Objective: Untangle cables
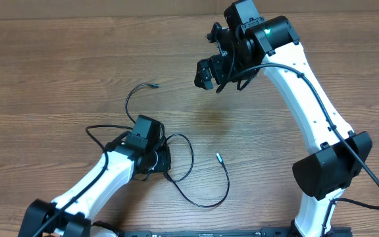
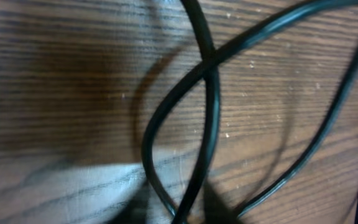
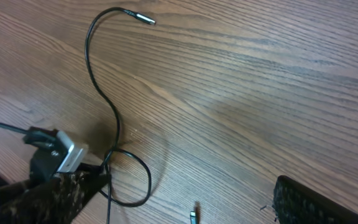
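Two arms, one tangle. Left gripper (image 1: 154,160) sits down on the knot of thin black cables (image 1: 191,157). Its fingers are just a blur at the bottom of its own camera, so I can't tell whether it's clamped or loose. That wrist view shows strands crossing and looping over the brown wooden table (image 1: 58,59). It's likely closing there to grasp the cable. Right gripper (image 1: 210,56) hangs far and right of the tangle, jaws spread wide, nothing in them, probably kept free to pull an end. Silver-tipped plug (image 1: 154,86) lies on the far side of the knot, second plug (image 1: 219,157) to the right. No containers in view.
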### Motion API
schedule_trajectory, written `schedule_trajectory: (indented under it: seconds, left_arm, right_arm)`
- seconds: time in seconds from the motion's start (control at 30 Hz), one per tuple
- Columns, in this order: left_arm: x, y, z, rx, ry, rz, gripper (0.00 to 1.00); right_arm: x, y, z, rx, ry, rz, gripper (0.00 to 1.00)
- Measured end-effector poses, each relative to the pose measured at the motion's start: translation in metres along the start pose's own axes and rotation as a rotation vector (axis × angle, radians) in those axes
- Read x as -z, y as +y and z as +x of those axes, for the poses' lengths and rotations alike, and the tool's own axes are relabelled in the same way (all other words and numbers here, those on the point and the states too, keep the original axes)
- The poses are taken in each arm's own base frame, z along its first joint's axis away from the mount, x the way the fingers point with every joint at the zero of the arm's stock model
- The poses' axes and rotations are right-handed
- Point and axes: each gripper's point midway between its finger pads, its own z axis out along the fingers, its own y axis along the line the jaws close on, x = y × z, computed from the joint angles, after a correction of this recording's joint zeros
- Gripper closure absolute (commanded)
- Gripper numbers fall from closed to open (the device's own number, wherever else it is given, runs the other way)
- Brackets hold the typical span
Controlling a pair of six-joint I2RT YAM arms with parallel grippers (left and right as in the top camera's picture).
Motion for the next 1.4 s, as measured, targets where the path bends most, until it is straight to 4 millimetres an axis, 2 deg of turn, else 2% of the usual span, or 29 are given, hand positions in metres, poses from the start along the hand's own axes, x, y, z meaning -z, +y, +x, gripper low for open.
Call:
schedule_trajectory:
  seconds: [0.4,0.57,0.63,0.73,0.9,1.03,1.13,1.2,1.3,1.4]
  left_arm:
    - [-0.005,-0.004,-0.001,0.028,0.01,0.022,0.96]
    - [0.01,-0.014,-0.003,0.001,0.054,0.028,0.96]
    - [0.025,-0.022,-0.011,-0.032,0.06,0.025,0.96]
    - [0.056,-0.038,-0.034,-0.086,0.023,0.022,0.96]
    - [0.124,-0.062,-0.077,-0.184,-0.136,-0.008,0.96]
    - [0.179,-0.077,-0.1,-0.27,-0.275,-0.021,0.96]
    - [0.214,-0.086,-0.109,-0.349,-0.366,-0.021,0.96]
    - [0.229,-0.089,-0.109,-0.393,-0.407,-0.023,0.96]
    - [0.245,-0.09,-0.107,-0.442,-0.45,-0.026,0.96]
    - [0.25,-0.089,-0.103,-0.465,-0.457,-0.03,0.96]
  right_arm:
    - [0.0,0.001,-0.005,0.018,-0.02,-0.006,0.0]
    - [0.001,-0.001,-0.009,0.028,-0.035,-0.005,0.0]
    - [0.001,-0.003,-0.009,0.024,-0.037,-0.004,0.0]
    - [0.003,-0.007,-0.01,0.017,-0.04,0.0,0.0]
    - [0.005,-0.012,-0.011,0.007,-0.044,-0.002,0.0]
    - [0.005,-0.003,-0.01,0.007,-0.042,-0.058,0.0]
    - [0.006,0.009,-0.01,0.009,-0.038,-0.126,0.0]
    - [0.007,0.018,-0.009,0.016,-0.036,-0.179,0.0]
    - [0.011,0.034,-0.009,0.051,-0.038,-0.278,0.02]
    - [0.017,0.05,-0.011,0.091,-0.056,-0.373,0.04]
